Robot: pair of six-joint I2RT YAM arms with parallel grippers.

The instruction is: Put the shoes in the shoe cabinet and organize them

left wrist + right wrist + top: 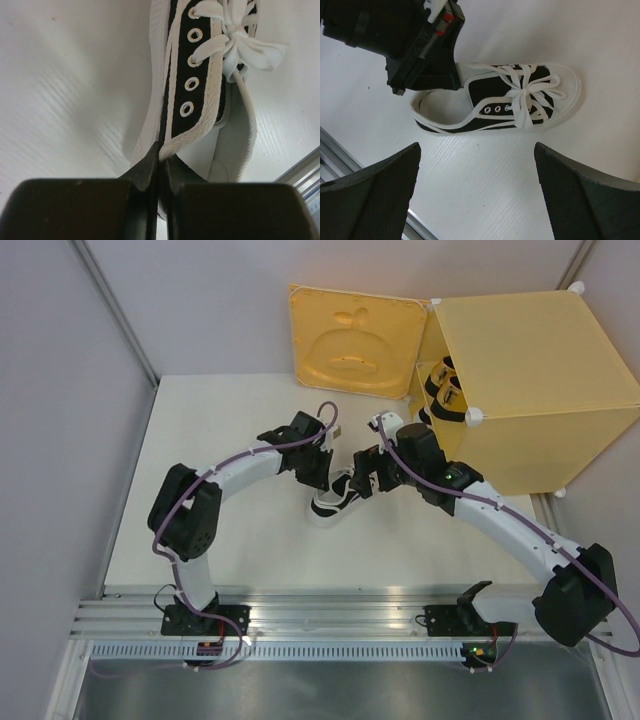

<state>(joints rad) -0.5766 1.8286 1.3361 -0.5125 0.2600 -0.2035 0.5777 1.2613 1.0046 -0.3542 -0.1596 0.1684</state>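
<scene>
One black canvas sneaker [332, 502] with white trim, white laces and metal eyelets, low over the white table [230, 420] near its middle, between the two arms and well apart from the yellow-orange plastic cube cabinet [540, 380] at the far right. Pinched at the side of its white-edged collar, behind the last eyelet, by the left gripper [160, 154], jaws drawn almost together with only the thin fabric rim between them. Impossible to tell whether the sole rests on the surface or hangs just clear. Over it, the right gripper [476, 150], jaws spread wide and holding nothing, the whole sneaker in view beyond the dark fingers [380, 195]. Inside the cabinet, near its open front, two black shoes [446, 392] with white trim. Square embossed door [355, 338] standing fully open, upright by the back wall.
</scene>
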